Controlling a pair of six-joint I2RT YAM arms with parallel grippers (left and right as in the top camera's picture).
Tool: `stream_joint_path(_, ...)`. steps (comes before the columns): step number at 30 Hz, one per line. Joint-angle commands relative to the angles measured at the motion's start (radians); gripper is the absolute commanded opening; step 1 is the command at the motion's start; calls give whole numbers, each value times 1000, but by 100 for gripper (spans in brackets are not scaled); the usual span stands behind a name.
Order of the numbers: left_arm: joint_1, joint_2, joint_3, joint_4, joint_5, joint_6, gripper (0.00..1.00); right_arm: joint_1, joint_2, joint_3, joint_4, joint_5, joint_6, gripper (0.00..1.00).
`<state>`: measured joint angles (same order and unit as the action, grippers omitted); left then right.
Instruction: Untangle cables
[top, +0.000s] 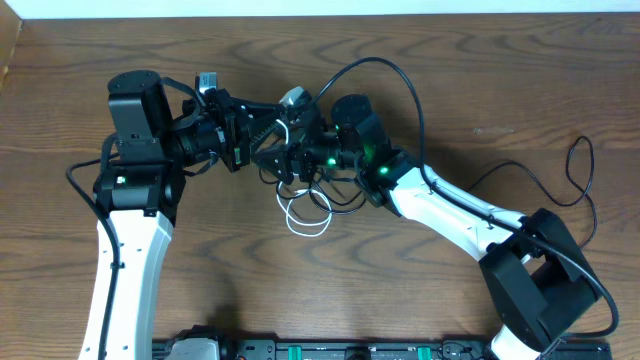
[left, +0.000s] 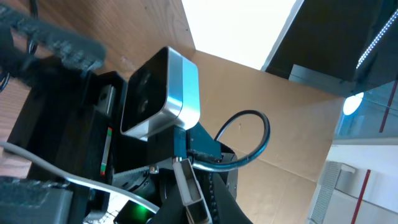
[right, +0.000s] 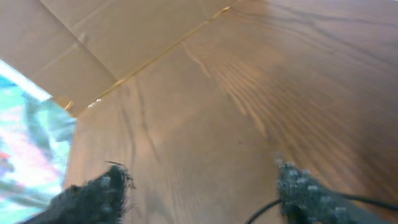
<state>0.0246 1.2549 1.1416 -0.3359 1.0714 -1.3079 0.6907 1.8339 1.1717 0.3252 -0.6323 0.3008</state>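
The right gripper stands wide, nothing between its fingers; the left gripper is closed, any hold undiscernible. The cables lie bunched just beneath both, the white cord looped across black strands. Judged stage: early, no cord yet separated.

No legible text, label, brand, number or sign appears in the overhead view or in either wrist view.
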Motion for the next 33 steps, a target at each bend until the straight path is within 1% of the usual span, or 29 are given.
stream_joint_path(1, 3, 4, 21, 2, 16, 14, 8, 2, 4, 8, 4, -119, -10, 68)
stream_joint_path(4, 3, 4, 21, 2, 0, 14, 8, -1, 4, 8, 9, -237, -10, 63)
stream_joint_path(7, 3, 4, 21, 2, -38, 14, 8, -5, 4, 8, 7, -332, -10, 53)
stream_joint_path(13, 3, 4, 21, 1, -89, 19, 8, -25, 4, 8, -29, -439, -10, 21)
stream_joint_path(14, 3, 4, 21, 1, -105, 21, 8, -32, 4, 8, -39, -448, -10, 13)
stream_joint_path(16, 3, 5, 21, 0, -145, 35, 8, -50, 4, 8, -79, -452, -9, 2)
stream_joint_path(19, 3, 6, 21, -25, -224, 72, 8, -69, 4, 8, -116, -500, -10, 1)
stream_joint_path(25, 3, 6, 21, -166, -439, 87, 8, -93, 4, 8, -116, -667, -14, 1)
stream_joint_path(28, 3, 6, 21, -203, -491, 111, 8, -94, 4, 8, -110, -736, -54, 1)
stream_joint_path(31, 3, 6, 21, -233, -525, 111, 8, -90, 4, 8, -93, -768, -56, 1)
stream_joint_path(33, 3, 7, 21, -261, -576, 111, 8, -84, 4, 8, -67, -798, -55, 1)
